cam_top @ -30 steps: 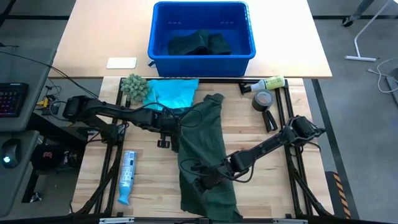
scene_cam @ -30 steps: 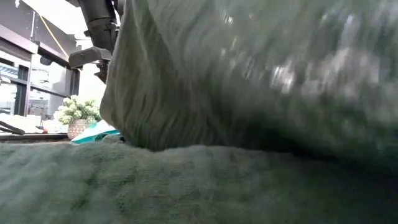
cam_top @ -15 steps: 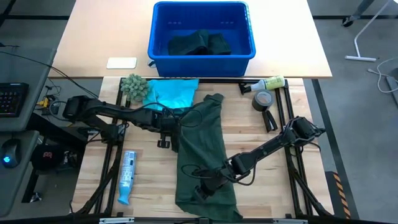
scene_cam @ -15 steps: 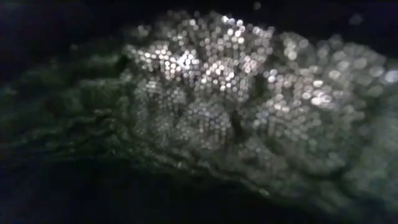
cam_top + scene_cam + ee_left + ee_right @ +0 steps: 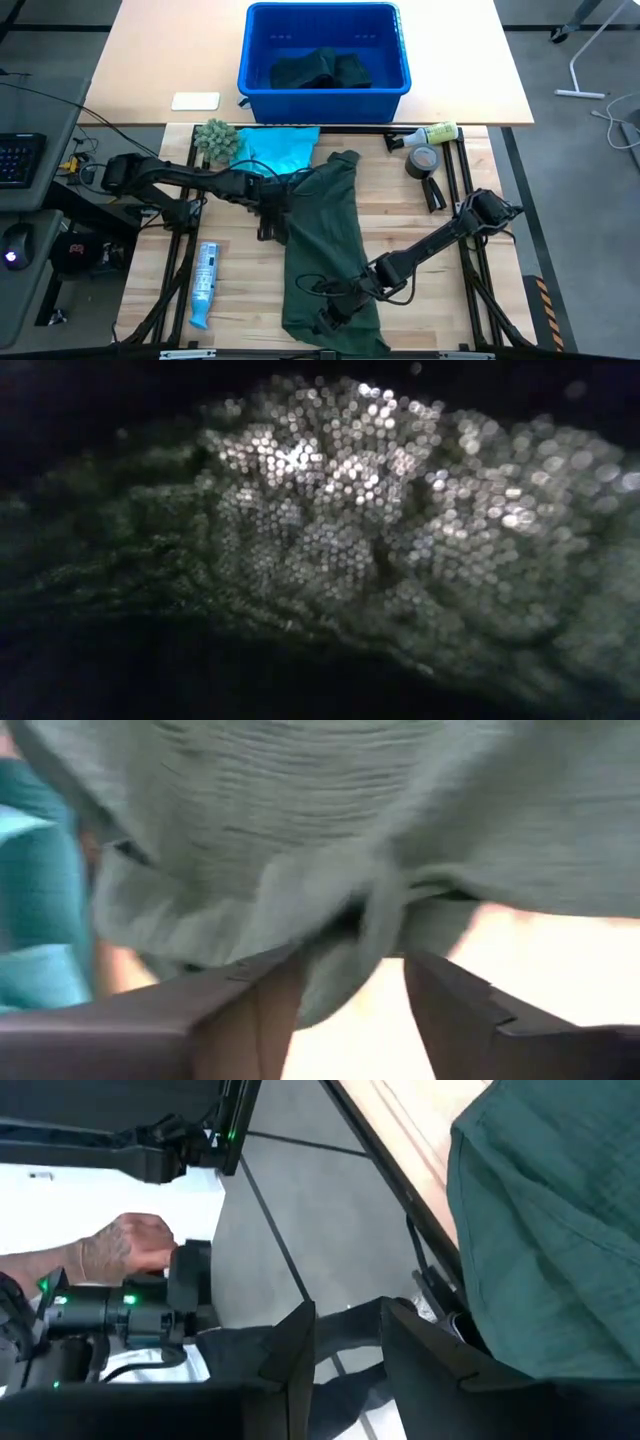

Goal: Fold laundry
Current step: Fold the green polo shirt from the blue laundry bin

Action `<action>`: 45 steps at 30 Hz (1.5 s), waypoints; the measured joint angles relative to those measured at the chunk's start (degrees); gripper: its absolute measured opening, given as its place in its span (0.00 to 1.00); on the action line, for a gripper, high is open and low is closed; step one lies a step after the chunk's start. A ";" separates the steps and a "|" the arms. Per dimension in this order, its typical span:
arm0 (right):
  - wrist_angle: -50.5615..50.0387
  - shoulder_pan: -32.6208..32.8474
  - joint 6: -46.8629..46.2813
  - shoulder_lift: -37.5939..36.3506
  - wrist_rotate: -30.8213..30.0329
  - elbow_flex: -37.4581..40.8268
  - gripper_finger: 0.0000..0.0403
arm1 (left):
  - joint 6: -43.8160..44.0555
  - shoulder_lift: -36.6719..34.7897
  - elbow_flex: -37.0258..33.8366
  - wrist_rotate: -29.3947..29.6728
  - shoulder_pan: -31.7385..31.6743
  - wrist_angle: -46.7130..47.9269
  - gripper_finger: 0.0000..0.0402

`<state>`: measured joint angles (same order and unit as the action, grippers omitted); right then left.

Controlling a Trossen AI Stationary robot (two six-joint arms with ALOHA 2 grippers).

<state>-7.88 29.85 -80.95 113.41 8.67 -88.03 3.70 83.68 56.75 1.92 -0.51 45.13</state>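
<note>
A long dark green garment point(image 5: 335, 220) lies flat on the wooden table, running from far to near; its near end covers the low view's lens point(image 5: 330, 560). My left gripper point(image 5: 270, 225) stands open at its left edge, a bunched fold point(image 5: 360, 925) between the fingers. My right gripper point(image 5: 326, 316) is over the garment's near end, part open and empty. A turquoise shirt point(image 5: 275, 150) lies flat at the far left. More dark green laundry point(image 5: 320, 68) lies in the blue bin point(image 5: 250, 50). My left gripper point(image 5: 355, 965) has its fingers on either side of the garment's edge fold; I cannot tell whether they touch it. My right gripper point(image 5: 348, 1315) has nothing between its narrowly parted fingers. It slants down toward the near left corner. The garment's near end point(image 5: 550, 1230) lies beside it, slack.
A potted green plant point(image 5: 215, 140) sits beside the turquoise shirt. A bottle point(image 5: 432, 133), a tape roll point(image 5: 423, 160) and a dark tool point(image 5: 433, 192) lie at the far right, a blue tube point(image 5: 204, 282) at the near left. A person's hand point(image 5: 125, 1250) shows beyond the table.
My right gripper has gone toward the table's near edge with the garment's near end. That end has spread out to the left and has come down over the low camera, which now sees only cloth. The far part of the garment has stayed where it was.
</note>
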 joint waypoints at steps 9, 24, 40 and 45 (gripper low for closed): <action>-8.54 -0.33 1.60 -0.81 0.29 0.00 0.24 | 0.76 -0.02 0.43 1.80 0.32 2.74 0.52; -58.96 -16.18 11.41 -20.18 -27.56 0.61 0.21 | 9.90 -3.49 7.19 1.64 -8.15 -24.16 0.52; -20.18 -59.05 48.49 -28.76 2.60 27.96 0.00 | 37.47 2.16 5.86 13.70 -2.64 -36.09 0.05; -17.46 -62.12 50.38 -22.70 5.10 25.59 0.00 | 51.35 8.80 0.90 18.10 1.29 -42.47 0.01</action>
<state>-25.34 -32.27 -30.57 90.70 13.76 -62.44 55.05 92.48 57.65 20.03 0.77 2.66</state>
